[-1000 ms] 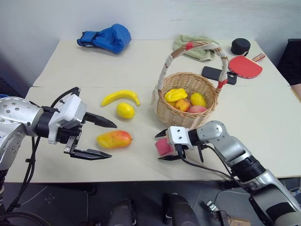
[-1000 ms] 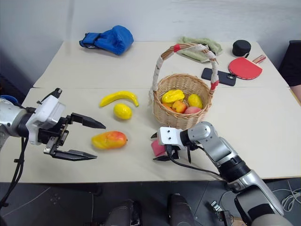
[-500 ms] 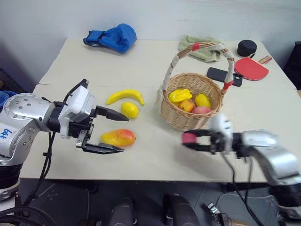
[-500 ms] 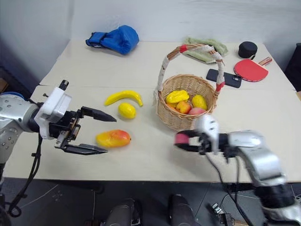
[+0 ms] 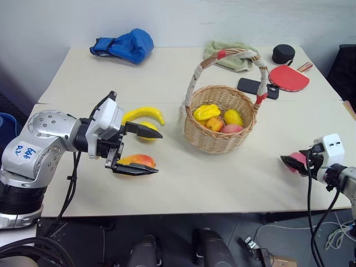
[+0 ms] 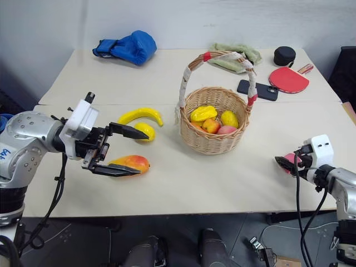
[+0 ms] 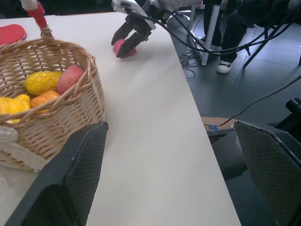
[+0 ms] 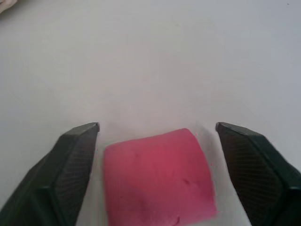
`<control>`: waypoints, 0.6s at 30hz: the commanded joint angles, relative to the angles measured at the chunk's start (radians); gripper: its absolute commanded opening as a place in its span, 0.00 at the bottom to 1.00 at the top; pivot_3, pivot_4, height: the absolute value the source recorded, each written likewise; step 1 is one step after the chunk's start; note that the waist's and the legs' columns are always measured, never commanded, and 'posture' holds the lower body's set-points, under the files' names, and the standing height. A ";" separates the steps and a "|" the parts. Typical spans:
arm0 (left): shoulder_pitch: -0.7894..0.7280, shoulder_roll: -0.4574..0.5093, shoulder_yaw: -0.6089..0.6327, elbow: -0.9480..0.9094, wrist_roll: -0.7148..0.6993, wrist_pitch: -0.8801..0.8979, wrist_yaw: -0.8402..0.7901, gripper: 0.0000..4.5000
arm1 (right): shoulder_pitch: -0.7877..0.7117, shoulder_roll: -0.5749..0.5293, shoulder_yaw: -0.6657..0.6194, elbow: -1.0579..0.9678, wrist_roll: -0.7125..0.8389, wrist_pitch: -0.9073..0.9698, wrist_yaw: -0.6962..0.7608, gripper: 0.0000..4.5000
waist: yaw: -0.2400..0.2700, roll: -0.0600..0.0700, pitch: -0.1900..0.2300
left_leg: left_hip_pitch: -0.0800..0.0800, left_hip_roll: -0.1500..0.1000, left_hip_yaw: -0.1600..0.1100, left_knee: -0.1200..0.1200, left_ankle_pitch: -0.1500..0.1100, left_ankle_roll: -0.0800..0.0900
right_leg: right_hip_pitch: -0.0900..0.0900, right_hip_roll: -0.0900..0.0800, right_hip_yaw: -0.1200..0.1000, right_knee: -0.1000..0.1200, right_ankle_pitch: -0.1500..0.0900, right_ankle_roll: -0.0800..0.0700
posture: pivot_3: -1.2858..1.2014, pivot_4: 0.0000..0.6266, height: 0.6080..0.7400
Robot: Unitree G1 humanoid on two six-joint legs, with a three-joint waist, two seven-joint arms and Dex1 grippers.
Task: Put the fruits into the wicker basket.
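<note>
Looking down from the head, the left gripper (image 5: 146,152) hovers over the table (image 5: 167,78) with its two black fingers spread wide and nothing between them. The upper finger crosses the lemon (image 5: 146,125), the lower one lies across the mango (image 5: 135,161), and the banana (image 5: 142,114) curves just behind them. The wicker basket (image 5: 219,142) stands upright to the right of these three, well apart from them, with several fruits already inside. Far over by the table's right edge, the right gripper (image 5: 293,163) is spread around a pink block (image 5: 298,159). At the back lie a blue glove (image 5: 125,44), a green cloth (image 5: 231,51), a red paddle (image 5: 289,77), a phone (image 5: 257,87) and a black puck (image 5: 283,53).

From the left wrist, the two wide-apart fingers (image 7: 70,183) frame bare tabletop beside the basket's woven wall, and the other gripper shows beyond, straddling the pink block near the table's corner.

From the right wrist, the pink block (image 8: 159,176) sits flat on the table between the fingers (image 8: 70,165), with a clear gap on each side, so neither finger touches it.
</note>
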 commanded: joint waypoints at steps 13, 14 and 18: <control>0.188 0.129 -0.027 0.192 0.341 -0.442 -0.063 1.00 | 0.032 -0.355 -0.308 -0.663 0.638 0.326 0.449 0.99 | 0.004 0.001 0.001 | 0.000 0.004 -0.001 -0.002 -0.008 0.006 | 0.001 -0.004 -0.001 -0.005 -0.001 0.000 | 0.52 0.24 1.00; 0.176 0.111 -0.041 0.208 0.352 -0.447 -0.055 1.00 | 0.009 -0.362 -0.298 -0.680 0.669 0.329 0.446 0.99 | 0.006 0.001 0.001 | -0.001 0.004 -0.002 -0.001 -0.008 0.006 | 0.001 -0.005 -0.001 -0.006 0.000 -0.001 | 0.52 0.24 1.00; 0.146 0.061 -0.085 0.257 0.418 -0.480 -0.021 1.00 | -0.071 -0.367 -0.264 -0.701 0.769 0.356 0.402 0.99 | 0.008 0.001 0.001 | -0.003 0.001 -0.001 0.000 -0.009 0.009 | 0.001 -0.008 -0.001 -0.007 0.001 0.001 | 0.52 0.24 1.00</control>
